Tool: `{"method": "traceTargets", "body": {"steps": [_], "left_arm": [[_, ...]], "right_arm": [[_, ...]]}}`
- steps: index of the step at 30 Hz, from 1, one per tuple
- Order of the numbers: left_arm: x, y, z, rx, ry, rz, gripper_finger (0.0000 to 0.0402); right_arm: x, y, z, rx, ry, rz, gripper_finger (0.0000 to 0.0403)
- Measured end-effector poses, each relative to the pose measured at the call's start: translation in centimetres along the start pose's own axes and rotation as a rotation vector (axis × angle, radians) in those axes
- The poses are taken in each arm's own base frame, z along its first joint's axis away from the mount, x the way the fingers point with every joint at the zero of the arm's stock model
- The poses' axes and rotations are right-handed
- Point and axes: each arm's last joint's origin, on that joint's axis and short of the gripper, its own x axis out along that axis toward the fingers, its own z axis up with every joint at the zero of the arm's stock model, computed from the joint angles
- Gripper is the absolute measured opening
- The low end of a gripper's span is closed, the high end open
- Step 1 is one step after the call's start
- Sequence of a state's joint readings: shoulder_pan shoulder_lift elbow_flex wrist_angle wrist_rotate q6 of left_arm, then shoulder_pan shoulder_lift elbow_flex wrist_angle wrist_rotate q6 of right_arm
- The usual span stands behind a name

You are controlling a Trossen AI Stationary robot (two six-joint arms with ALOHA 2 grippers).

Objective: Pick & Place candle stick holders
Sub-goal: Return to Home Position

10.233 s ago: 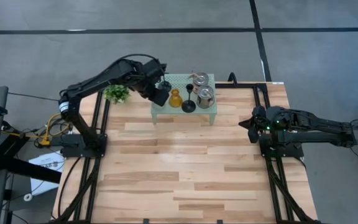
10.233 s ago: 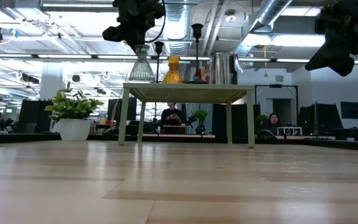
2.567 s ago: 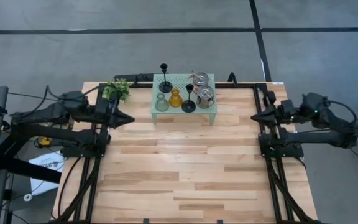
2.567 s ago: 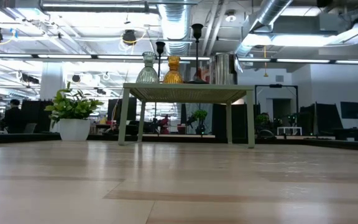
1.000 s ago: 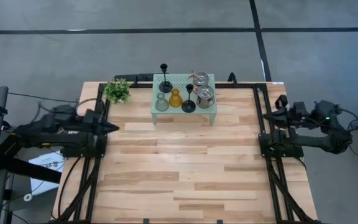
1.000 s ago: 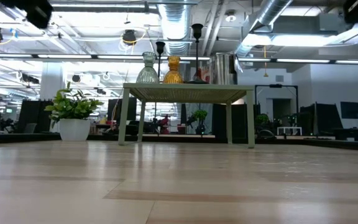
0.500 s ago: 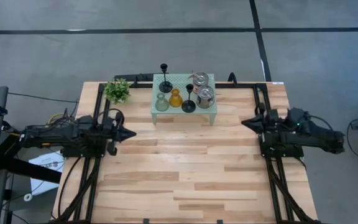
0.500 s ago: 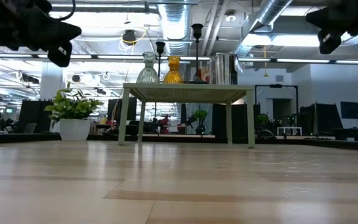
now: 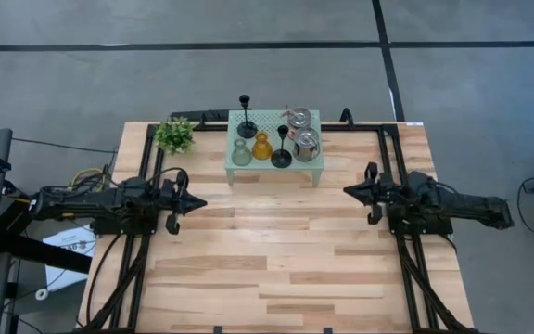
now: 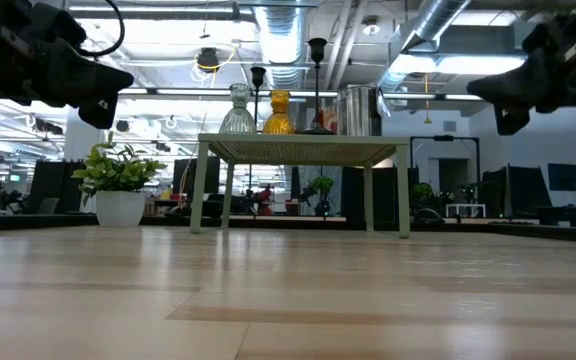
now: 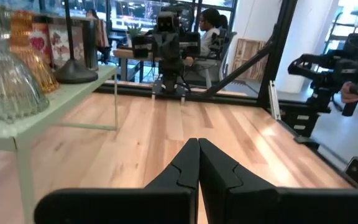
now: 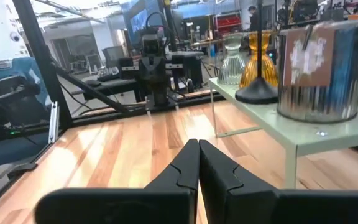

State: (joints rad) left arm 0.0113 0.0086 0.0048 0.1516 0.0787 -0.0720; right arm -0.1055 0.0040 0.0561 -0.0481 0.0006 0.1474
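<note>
We work over a wooden table (image 9: 276, 269) bearing a pale green shelf (image 9: 315, 160), which stands between our two grippers and beyond their tips, well apart from both. The left gripper (image 9: 198, 199) and right gripper (image 9: 348, 191) are held well up at the table's sides, pointing toward each other, both empty.

All six candle stick holders stand on that shelf. The two silvery jars (image 9: 306, 142) are on the right gripper's side, and the amber glass holder (image 9: 261, 147) and pale green glass holder (image 9: 240, 153) on the left gripper's. The black stemmed holders (image 9: 281, 153) stand among them.

We judge the jars heaviest and wide right up to the rim. The glass looks slick and breakable, best held at the waist. The stemmed ones look light and tippy, best pinched on the stem.

The wrist views show each arm's fingers (image 11: 185, 168) pressed together (image 12: 185, 165). Only the high view shows every holder's footing.
</note>
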Motion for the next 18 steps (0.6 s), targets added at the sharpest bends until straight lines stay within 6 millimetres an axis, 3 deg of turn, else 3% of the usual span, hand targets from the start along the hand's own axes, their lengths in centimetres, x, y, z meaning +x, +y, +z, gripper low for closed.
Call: {"method": "traceTargets", "body": {"steps": [3, 10, 18], "left_arm": [[0.0, 0.04, 0.01, 0.037, -0.002, 0.015, 0.0003], [0.0, 0.07, 0.0, 0.049, -0.001, 0.025, 0.0003], [0.0, 0.07, 0.01, 0.046, -0.001, 0.026, 0.0006]], "right_arm": [[0.3, -0.16, -1.03, -0.013, -0.007, -0.002, 0.0], [0.32, -0.15, -1.02, -0.135, -0.015, 0.001, 0.0], [0.34, -0.16, -1.08, -0.088, -0.011, 0.001, 0.0]]}}
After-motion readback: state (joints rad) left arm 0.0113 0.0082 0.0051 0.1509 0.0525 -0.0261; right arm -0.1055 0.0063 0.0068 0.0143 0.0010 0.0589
